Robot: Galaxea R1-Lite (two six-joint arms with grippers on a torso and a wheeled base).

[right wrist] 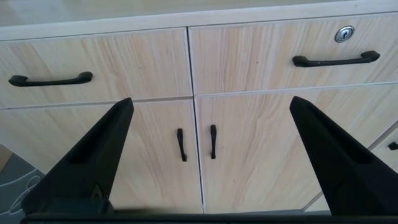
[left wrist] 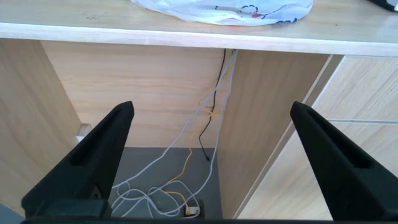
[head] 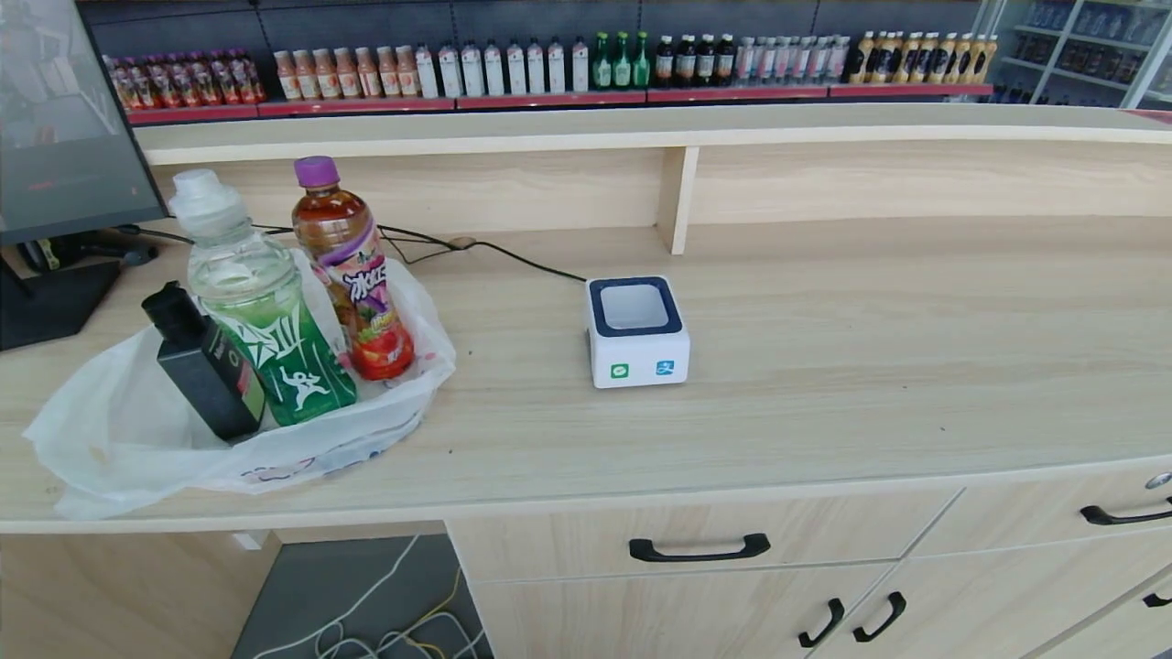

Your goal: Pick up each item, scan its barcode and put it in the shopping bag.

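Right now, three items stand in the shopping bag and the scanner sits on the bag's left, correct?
Not quite. The head view shows the scanner on the right of the shopping bag, not its left; the rest holds.

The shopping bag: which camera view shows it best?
The head view: the whole shopping bag lies on the counter, holding a green bottle, a purple-capped bottle and a dark container. The left wrist view catches just its front edge. The right wrist view faces the cabinet doors.
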